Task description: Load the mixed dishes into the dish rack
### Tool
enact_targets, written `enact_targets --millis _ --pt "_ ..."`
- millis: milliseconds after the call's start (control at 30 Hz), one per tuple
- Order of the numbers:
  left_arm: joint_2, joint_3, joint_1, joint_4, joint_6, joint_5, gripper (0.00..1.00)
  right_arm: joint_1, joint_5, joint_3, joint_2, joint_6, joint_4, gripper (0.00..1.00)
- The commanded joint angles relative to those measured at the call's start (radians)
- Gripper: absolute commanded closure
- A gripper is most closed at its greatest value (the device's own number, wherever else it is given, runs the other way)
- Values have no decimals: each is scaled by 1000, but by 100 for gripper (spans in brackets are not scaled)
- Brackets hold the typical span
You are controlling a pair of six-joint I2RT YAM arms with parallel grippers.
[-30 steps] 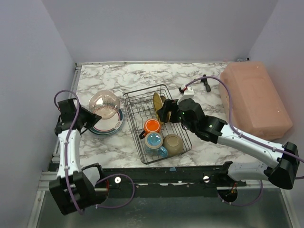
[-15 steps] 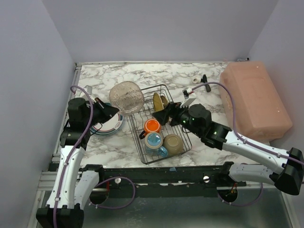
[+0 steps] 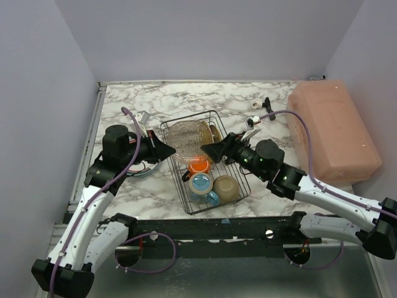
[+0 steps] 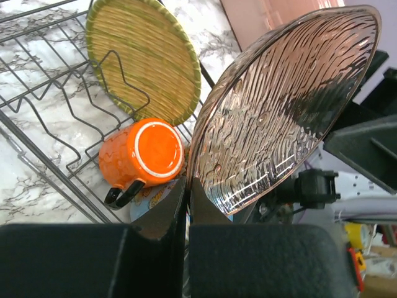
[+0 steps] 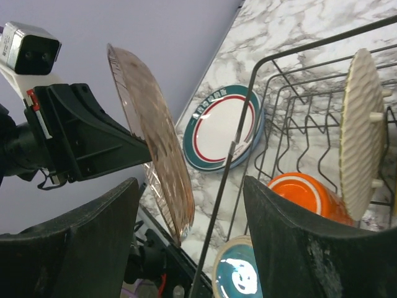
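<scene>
pink plate [image 4: 285,112] rim in left pincer [image 4: 188,181], abv rack [image 4: 43,81]

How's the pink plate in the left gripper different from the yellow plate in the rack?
The pink plate is see-through and ribbed; the yellow plate is opaque, woven-looking. The pink plate is pinched at its rim by the left gripper, over the dish rack; the yellow plate stands between the tines. The pink one looks larger. Both are round and on edge.
</scene>
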Motion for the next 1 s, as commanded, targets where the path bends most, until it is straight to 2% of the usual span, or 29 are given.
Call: enact_targets --millis 0,67,367,400,500,533,600,633,700,767,967 --pt "2 68 -47 -62 104 -14 100 7 -83 16 38 23 68 32" --pt "1 79 -57 -85 124 -36 100 7 -106 25 63 37 66 36" --pt "9 98 -60 -195 188 -169 100 7 -253 29 162 127 122 69" --pt "6 94 -60 -195 191 -175 100 8 -259 42 174 130 121 74" --pt "9 91 -60 -210 192 -180 100 8 -254 97 204 122 77 99" --pt "12 98 -60 -229 194 -212 88 7 -243 114 210 122 56 100" --pt "5 111 -60 -276 191 -309 58 7 -208 150 219 117 2 100" --pt "-12 110 -60 -293 191 -361 47 7 -181 171 224 108 -42 100" --pt "-65 98 -60 -310 198 -439 34 7 -109 224 235 83 -140 100" --pt "-141 72 -60 -313 201 -492 27 10 -16 275 249 79 -250 100" --pt "-346 -29 -60 -289 188 -639 20 53 305 465 359 73 -566 100"
